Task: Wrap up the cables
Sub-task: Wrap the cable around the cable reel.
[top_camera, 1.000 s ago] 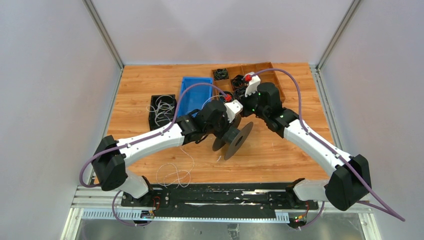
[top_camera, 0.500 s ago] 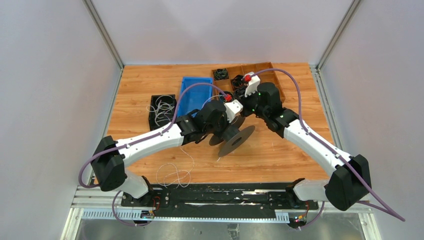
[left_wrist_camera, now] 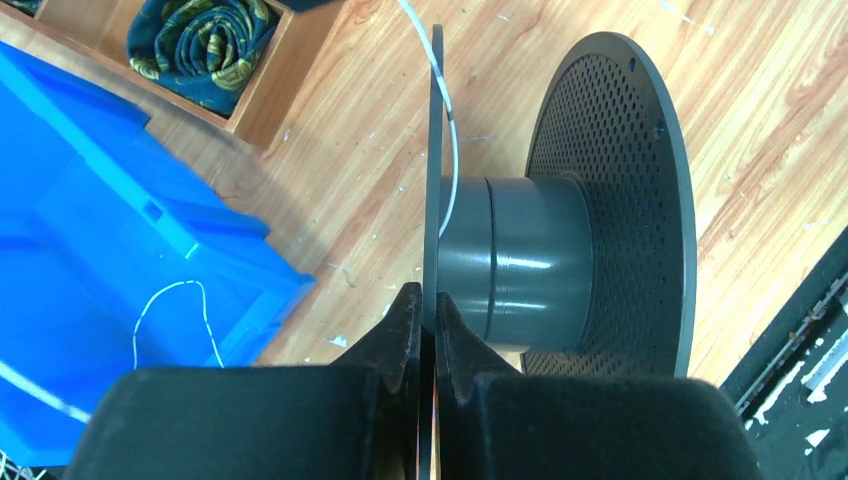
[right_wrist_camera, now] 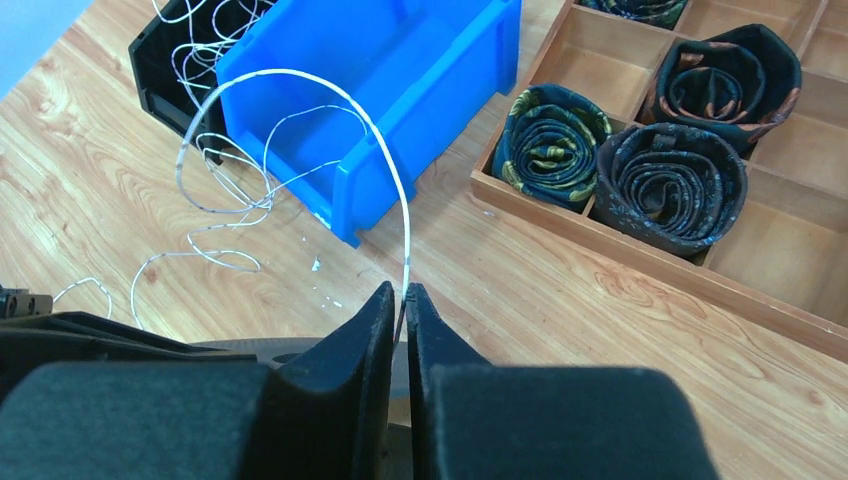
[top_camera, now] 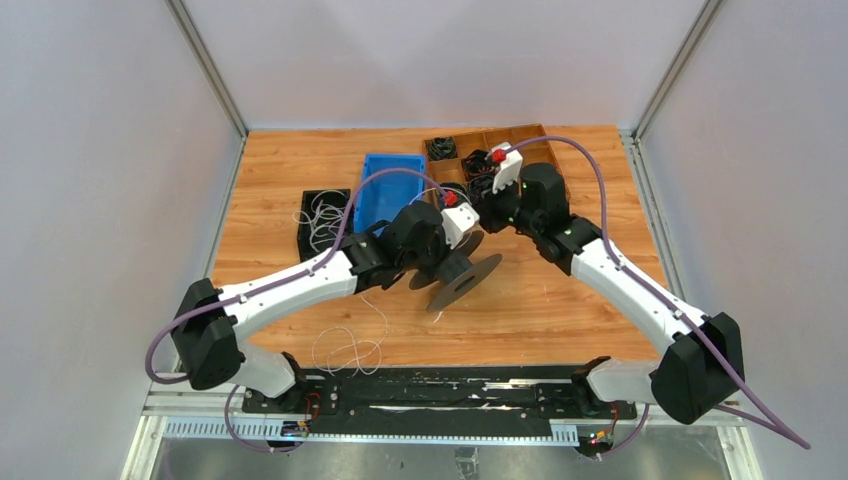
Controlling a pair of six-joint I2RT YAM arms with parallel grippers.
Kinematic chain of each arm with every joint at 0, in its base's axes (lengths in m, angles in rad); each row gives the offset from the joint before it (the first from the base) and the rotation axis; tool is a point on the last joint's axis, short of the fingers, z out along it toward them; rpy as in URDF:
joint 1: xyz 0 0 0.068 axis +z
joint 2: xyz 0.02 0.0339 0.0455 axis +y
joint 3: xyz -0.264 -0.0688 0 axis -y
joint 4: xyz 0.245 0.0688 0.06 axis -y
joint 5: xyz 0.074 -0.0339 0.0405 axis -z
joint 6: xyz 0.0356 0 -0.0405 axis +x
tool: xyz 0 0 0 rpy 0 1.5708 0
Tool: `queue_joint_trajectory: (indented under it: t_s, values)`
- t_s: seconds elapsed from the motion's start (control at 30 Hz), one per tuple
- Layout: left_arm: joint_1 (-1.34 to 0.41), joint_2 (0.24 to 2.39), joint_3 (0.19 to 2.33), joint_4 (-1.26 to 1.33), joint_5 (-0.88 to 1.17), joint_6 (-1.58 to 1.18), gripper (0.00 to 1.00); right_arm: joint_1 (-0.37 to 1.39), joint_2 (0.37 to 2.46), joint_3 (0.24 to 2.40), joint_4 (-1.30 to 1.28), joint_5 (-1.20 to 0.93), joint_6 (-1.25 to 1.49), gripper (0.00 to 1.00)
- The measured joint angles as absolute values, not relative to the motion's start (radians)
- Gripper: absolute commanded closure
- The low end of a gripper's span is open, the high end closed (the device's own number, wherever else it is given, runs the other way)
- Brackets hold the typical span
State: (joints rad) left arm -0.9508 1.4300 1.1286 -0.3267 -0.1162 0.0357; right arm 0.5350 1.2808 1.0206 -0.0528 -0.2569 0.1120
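Our left end effector (left_wrist_camera: 428, 298) pinches the spool (left_wrist_camera: 520, 262) flange. The right end effector (right_wrist_camera: 402, 296) pinches the cable (right_wrist_camera: 408, 250), which is likely limp and springy, so grip beside the spool.

The cables (top_camera: 350, 350) are hair-thin, whitish-grey wire. One loose tangle of loops lies flat near the near edge of the worktop (top_camera: 560, 300), left of centre. Another bunch sits towards its left edge. A strand arches up, pinched between the right fingers (right_wrist_camera: 370, 340). A length meets the hub of a dark grey plastic spool (left_wrist_camera: 520, 260).
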Motion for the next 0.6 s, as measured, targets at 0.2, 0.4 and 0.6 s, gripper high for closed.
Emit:
queue_joint_trajectory:
  t_s: [0.2, 0.4, 0.6]
  values:
    - [-0.899, 1.369, 1.098, -0.349, -0.045, 0.067, 1.00, 0.514, 1.262, 1.021, -0.052, -0.292, 0.097, 0.79]
    - [-0.865, 1.307, 1.097, -0.414, 0.031, 0.132, 1.00, 0.508, 1.254, 1.021, -0.050, -0.370, 0.070, 0.59]
    - [-0.856, 1.284, 1.124, -0.551, 0.117, 0.225, 1.00, 0.501, 1.221, 1.023, -0.061, -0.463, 0.010, 0.40]
